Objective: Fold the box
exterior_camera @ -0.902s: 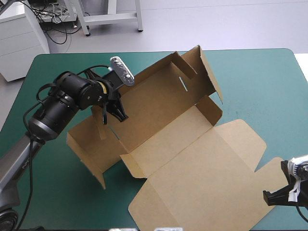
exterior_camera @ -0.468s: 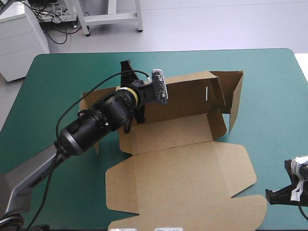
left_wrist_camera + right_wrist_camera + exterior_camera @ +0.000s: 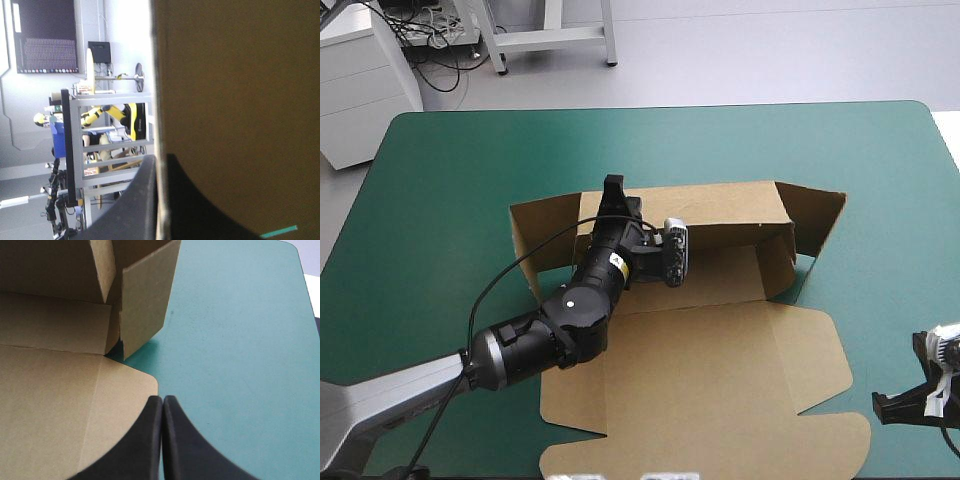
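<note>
Table (image 3: 440, 180): covered in teal-green, it filled most of the high view; bare cover lay on the left, right and far sides of the board, widest at the left and far right (image 3: 240, 365).
Box (image 3: 720, 370): brown, partly raised, it stood at the middle of the table, with its long side running left to right and its open side toward the near edge.
Lid (image 3: 700, 400): the broadest panel lay flat on the cover on the near side, its rounded corner flaps pointing left and right.
Far wall (image 3: 720, 205): this long panel stood upright along the far side of the floor panel (image 3: 730, 275). In the left wrist view it filled the right half of the scene as a dark brown field (image 3: 240, 100).
Right end flap (image 3: 820, 215): raised, it angled out from the far wall's right end, its lower corner touching the cover (image 3: 145, 305).
Left end flap (image 3: 540, 235): raised at the far wall's left end and turned toward the near side.
Left arm (image 3: 535, 345): it came in from the near left corner and reached across the lid to the far wall.
Left gripper (image 3: 613, 190): its black fingers pinched the top edge of the far wall left of its middle, one finger on each face, with the board edge running between them (image 3: 159, 159).
Right gripper (image 3: 895, 408): it was raised over the near right corner of the table, just right of the lid. Its fingers were pressed together into one point and held nothing (image 3: 162, 399).
</note>
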`<state>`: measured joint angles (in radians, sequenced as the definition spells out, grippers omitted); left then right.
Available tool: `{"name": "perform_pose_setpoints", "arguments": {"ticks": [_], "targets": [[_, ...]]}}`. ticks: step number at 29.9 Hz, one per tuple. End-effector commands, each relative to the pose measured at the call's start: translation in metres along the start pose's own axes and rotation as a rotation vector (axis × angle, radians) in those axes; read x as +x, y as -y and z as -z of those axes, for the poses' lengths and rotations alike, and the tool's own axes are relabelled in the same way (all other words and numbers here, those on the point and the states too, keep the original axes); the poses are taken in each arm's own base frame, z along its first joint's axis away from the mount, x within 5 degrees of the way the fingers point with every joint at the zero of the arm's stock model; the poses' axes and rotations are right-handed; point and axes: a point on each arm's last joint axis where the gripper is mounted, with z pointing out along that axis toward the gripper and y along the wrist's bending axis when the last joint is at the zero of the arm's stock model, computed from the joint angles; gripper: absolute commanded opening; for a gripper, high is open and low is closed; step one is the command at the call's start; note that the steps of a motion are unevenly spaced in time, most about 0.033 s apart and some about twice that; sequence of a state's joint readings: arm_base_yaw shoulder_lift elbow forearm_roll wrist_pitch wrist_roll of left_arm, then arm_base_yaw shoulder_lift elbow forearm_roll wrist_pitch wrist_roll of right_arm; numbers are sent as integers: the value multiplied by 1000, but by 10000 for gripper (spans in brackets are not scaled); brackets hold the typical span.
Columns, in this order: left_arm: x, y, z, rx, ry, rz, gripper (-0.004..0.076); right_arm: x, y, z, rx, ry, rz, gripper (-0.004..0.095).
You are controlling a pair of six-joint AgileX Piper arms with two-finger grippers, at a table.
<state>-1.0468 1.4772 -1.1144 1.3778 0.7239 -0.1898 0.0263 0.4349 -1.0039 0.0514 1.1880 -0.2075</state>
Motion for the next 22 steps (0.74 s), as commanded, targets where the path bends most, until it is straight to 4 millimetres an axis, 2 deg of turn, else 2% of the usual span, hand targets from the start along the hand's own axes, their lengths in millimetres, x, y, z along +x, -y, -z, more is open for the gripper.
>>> {"name": "perform_pose_setpoints", "arguments": {"ticks": [1,10,17,22], "targets": [[6,-14,20,-116,55,19,-32,-12,3,4,23,77,2,-23],[21,5,26,-139,66,48,-32,-13,3,4,25,90,-12,-23],[27,5,35,-197,120,63,-32,-13,2,4,19,94,-32,-22],[36,15,40,-178,118,45,-32,-13,2,4,18,93,-46,-22]]}}
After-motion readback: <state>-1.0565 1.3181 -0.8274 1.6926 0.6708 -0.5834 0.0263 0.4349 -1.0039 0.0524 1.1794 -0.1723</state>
